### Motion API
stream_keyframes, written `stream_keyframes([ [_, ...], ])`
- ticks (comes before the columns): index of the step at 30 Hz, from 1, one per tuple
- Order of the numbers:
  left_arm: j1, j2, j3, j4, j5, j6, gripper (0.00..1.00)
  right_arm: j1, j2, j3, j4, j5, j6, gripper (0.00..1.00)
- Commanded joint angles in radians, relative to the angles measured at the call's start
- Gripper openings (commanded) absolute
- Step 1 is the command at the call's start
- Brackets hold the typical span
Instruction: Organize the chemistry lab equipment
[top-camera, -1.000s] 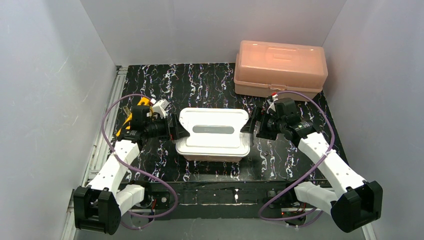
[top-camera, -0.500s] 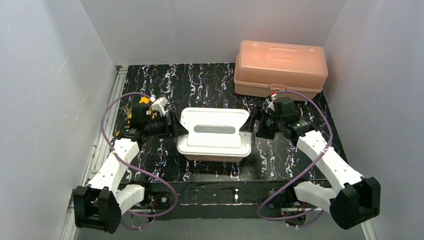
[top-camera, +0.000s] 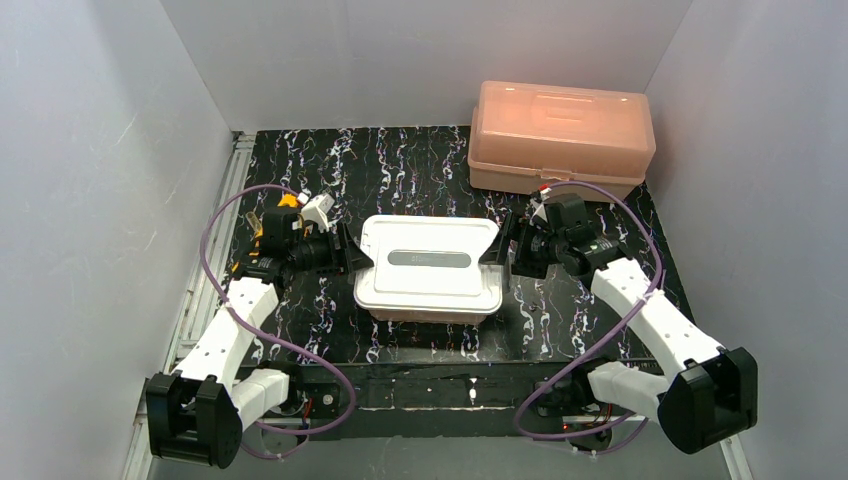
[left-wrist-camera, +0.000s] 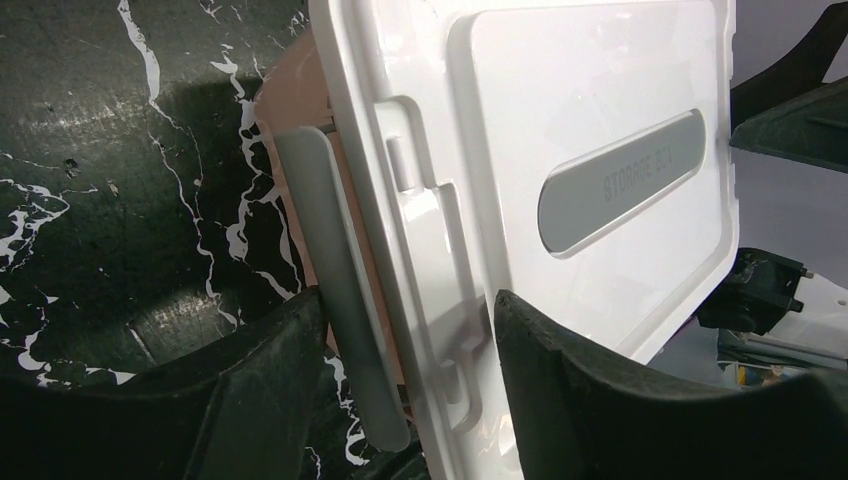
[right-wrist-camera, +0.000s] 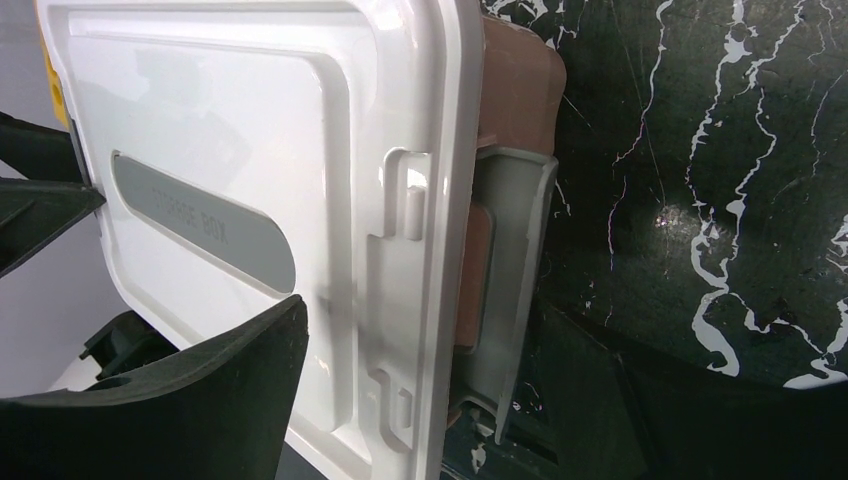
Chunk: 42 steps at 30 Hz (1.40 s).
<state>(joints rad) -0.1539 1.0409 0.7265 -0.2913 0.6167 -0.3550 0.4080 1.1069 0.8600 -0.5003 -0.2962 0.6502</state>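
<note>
- Top external view: a pink tub (left-wrist-camera: 290, 100) closed by a white lid (top-camera: 430, 258) is seen at the centre of the table (top-camera: 400, 160), and a larger pink case (top-camera: 560, 135) is set at 1 o'clock.
- The left gripper (top-camera: 354, 258) is placed at the tub's 9 o'clock end. Its jaws are narrowed around the lid's rim and the grey latch (left-wrist-camera: 320, 250). Whether the rim is actually pinched cannot be told.
- The right gripper (top-camera: 498, 253) is placed at the 3 o'clock end with its jaws wide. One finger is held above the lid and the other clear of the latch there, so nothing is held.
- Of the equipment, only the yellow test-tube rack (top-camera: 288, 201) is glimpsed, at 10 o'clock behind the left wrist. The rest is not seen in any view.
- The step in hand is judged to be the closing of the tub.
- For the next move, the latches at both ends should be squeezed onto the rim, so that the lid is locked down and the tub is not dragged.
</note>
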Motion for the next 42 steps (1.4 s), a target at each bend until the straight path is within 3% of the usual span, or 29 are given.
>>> stream_keyframes([
  [1, -0.007, -0.015, 0.02, -0.006, -0.006, 0.03, 0.59, 0.015, 0.012, 0.039, 0.026, -0.018, -0.013, 0.87],
  [27, -0.068, 0.006, 0.076, -0.109, -0.132, 0.166, 0.44, 0.171, 0.138, 0.192, -0.024, 0.091, -0.034, 0.84],
  [37, -0.106, -0.003, 0.072, -0.124, -0.191, 0.226, 0.15, 0.191, 0.166, 0.213, -0.018, 0.096, -0.029, 0.83],
  [40, -0.107, -0.006, 0.072, -0.132, -0.199, 0.232, 0.14, 0.193, 0.17, 0.218, -0.021, 0.1, -0.03, 0.83],
  [42, -0.107, -0.01, 0.078, -0.138, -0.199, 0.222, 0.25, 0.193, 0.169, 0.216, -0.024, 0.107, -0.029, 0.83],
])
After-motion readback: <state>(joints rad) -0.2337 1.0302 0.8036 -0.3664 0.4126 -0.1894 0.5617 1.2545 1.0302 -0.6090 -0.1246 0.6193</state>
